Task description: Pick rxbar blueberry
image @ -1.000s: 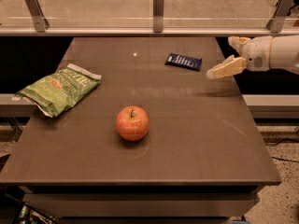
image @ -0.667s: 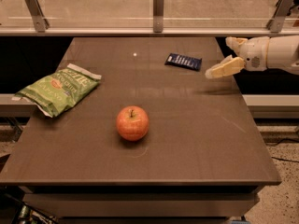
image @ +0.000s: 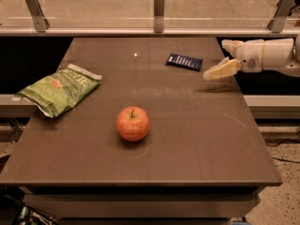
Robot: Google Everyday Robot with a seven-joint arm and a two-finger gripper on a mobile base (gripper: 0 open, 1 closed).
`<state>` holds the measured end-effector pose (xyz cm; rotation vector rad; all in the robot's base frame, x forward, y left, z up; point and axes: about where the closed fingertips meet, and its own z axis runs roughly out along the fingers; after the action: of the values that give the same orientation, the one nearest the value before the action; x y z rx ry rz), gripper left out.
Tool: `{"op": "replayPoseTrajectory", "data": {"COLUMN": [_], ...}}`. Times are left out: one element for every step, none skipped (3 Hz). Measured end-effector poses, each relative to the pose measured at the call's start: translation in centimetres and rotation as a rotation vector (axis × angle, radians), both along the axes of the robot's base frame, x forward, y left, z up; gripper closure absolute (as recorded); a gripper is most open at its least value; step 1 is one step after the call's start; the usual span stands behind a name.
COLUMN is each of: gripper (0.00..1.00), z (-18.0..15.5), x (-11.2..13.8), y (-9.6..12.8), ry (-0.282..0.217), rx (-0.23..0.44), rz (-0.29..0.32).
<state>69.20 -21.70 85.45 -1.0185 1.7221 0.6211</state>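
Navy-blue rxbar blueberry [image: 184, 61] is laid flat near the far right of the table [image: 197, 139]. Just right of it the gripper [image: 216, 60] is held, fingers [image: 220, 71] spread apart. An apple [image: 133, 123] and a green chip bag [image: 58, 88] are set well apart, leftward.

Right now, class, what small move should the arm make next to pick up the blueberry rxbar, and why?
Probably ease the pincer leftward in the view and down over the rxbar blueberry. The bar lies flat and untouched on the table, while the open pincer hovers just right of it, near the table's right edge, holding nothing.
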Motion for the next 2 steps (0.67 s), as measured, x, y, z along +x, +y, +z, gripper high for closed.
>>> {"op": "replayPoseTrajectory", "data": {"gripper": [0.0, 0.0], "z": [-0.56, -1.21], "x": [0.52, 1.02], "y": [0.38, 0.97], "ry": [0.003, 0.008], "rx": [0.015, 0.029], "rz": [0.012, 0.028]}}
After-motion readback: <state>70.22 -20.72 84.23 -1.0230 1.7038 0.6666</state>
